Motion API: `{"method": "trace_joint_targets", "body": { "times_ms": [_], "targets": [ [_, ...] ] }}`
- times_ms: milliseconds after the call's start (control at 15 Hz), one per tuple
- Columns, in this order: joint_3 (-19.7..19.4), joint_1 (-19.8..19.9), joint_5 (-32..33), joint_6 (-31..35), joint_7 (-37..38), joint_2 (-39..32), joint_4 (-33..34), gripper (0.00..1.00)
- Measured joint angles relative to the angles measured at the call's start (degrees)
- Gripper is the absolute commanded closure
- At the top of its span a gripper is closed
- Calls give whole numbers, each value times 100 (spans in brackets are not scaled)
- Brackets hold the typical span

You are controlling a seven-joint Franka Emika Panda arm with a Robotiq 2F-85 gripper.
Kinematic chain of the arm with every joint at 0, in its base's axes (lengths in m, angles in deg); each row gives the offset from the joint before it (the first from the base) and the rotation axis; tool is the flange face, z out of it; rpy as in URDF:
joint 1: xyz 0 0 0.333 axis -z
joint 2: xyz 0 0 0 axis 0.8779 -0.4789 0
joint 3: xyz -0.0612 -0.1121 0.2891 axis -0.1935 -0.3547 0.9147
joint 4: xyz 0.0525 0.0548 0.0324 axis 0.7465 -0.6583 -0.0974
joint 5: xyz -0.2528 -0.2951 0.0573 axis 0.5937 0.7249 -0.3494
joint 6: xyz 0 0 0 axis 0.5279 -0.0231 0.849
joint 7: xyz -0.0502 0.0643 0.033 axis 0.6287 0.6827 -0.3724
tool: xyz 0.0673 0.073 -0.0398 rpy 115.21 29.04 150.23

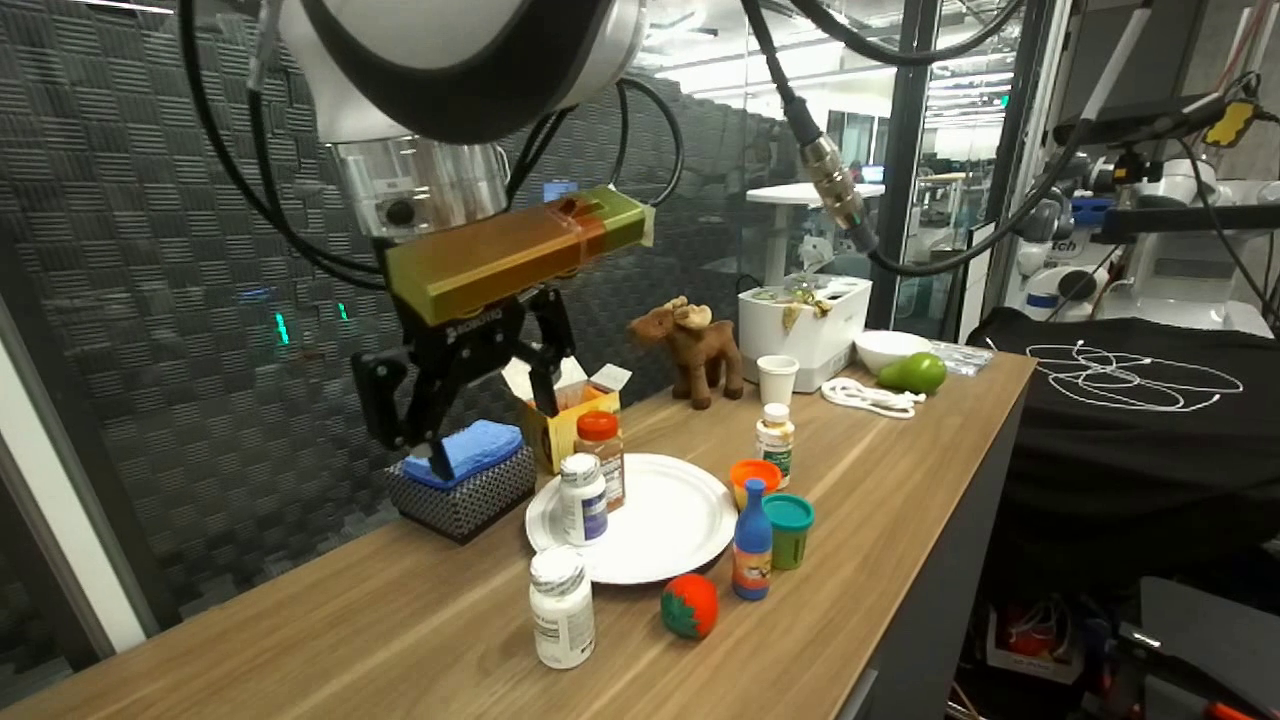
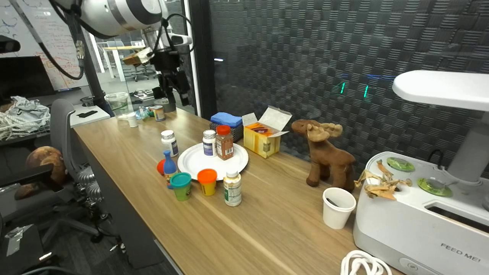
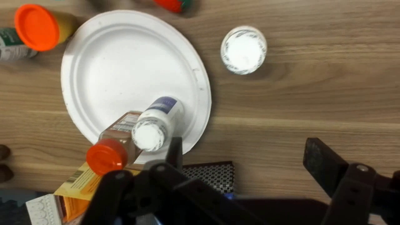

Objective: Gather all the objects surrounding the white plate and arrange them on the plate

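Observation:
The white plate carries a white bottle with a purple label and a red-capped jar, both upright. Around it stand a white bottle, a strawberry, a blue bottle, a teal-lidded green tub, an orange-lidded yellow tub and a white bottle with a green label. My gripper is open and empty, above the table. In the wrist view its left finger overlaps the plate's edge near the purple-labelled bottle. It also shows raised in an exterior view.
A dark basket with a blue cloth and an open yellow box stand by the glass wall beside the plate. A plush moose, a paper cup, a white planter and a white cord are farther along.

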Motion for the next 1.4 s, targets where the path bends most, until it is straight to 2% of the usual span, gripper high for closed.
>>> {"method": "trace_joint_targets", "body": {
  "times_ms": [200,400,1000,1400],
  "targets": [
    [59,-321,11,-189,630,-17,-30,0],
    [104,-364,10,-164,857,-84,-144,0],
    [-10,21,4,259,539,-651,-293,0],
    [57,42,-119,525,251,-663,-325,0]
  ]
}}
